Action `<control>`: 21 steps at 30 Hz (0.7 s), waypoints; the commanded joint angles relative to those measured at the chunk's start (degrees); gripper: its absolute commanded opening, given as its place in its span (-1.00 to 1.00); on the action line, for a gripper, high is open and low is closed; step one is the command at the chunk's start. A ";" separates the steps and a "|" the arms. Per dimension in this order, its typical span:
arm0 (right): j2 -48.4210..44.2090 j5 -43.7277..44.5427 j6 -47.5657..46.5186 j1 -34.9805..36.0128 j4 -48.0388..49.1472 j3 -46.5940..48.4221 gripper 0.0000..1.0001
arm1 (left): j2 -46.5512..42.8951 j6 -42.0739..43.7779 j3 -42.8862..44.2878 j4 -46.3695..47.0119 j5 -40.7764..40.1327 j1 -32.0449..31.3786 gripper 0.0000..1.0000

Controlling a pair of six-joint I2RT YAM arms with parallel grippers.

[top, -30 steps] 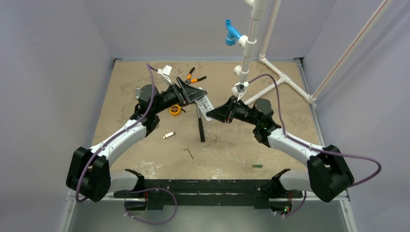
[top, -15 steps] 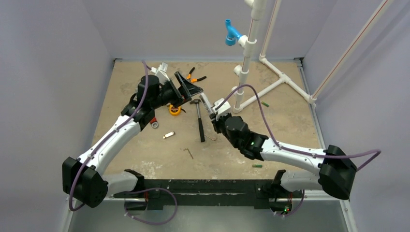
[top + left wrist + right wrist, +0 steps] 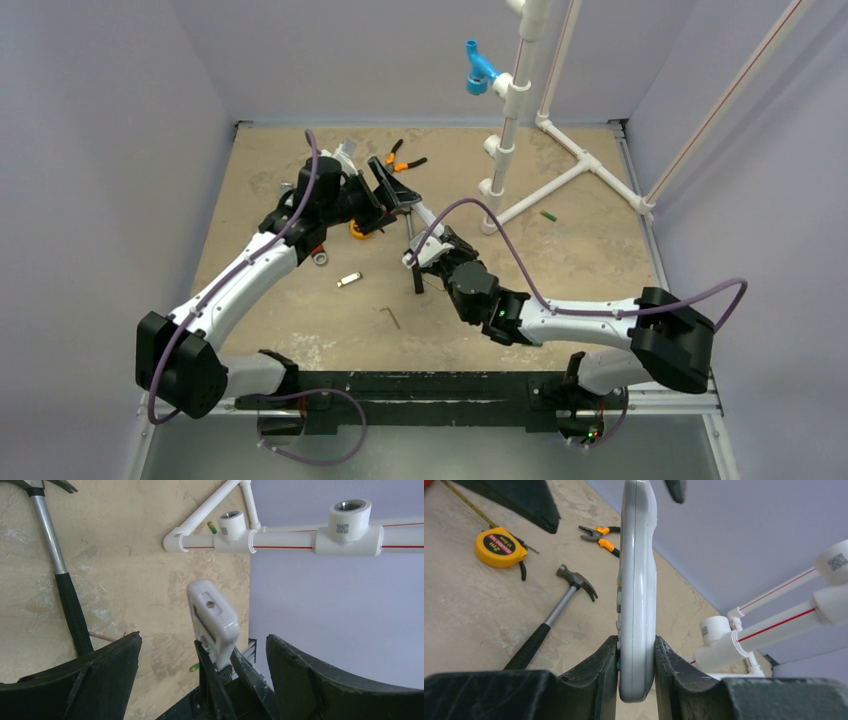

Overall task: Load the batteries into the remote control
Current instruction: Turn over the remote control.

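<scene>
The white remote control (image 3: 636, 580) is held upright and edge-on in my right gripper (image 3: 635, 642), which is shut on its lower end. It also shows in the top view (image 3: 424, 222) and in the left wrist view (image 3: 212, 615). My left gripper (image 3: 202, 639) is wide open, with its fingers on either side of the remote's top end and not touching it; in the top view it (image 3: 395, 190) sits just behind the remote. One green battery (image 3: 548, 214) lies by the pipe frame at the right. Another battery (image 3: 194, 668) lies on the table under my right forearm.
A hammer (image 3: 413, 255) lies under the grippers, with a yellow tape measure (image 3: 360, 228) and orange pliers (image 3: 403, 160) behind. A silver clip (image 3: 348, 280) and a hex key (image 3: 392, 316) lie at the near left. A white pipe frame (image 3: 510, 120) stands at the back right.
My right arm has swung left and nearer with the remote in its grip. My left arm has shifted a little and its open gripper stays by the remote's top end.
</scene>
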 commanded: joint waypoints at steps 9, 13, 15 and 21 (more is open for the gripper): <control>-0.85 -2.44 -8.87 3.56 6.01 0.97 -1.00 | 0.30 -3.36 1.20 5.25 2.29 -0.91 0.52; -1.39 -3.84 -8.64 3.67 4.26 1.59 -1.00 | 0.46 -3.54 0.65 6.35 2.51 -1.54 0.26; -1.53 -4.14 -9.16 3.80 4.33 1.57 -1.00 | 0.62 -3.44 0.66 6.56 2.66 -1.55 0.18; -1.57 -4.42 -9.75 3.93 4.29 2.00 -1.00 | 1.46 -3.42 0.75 7.40 4.06 -1.61 -0.02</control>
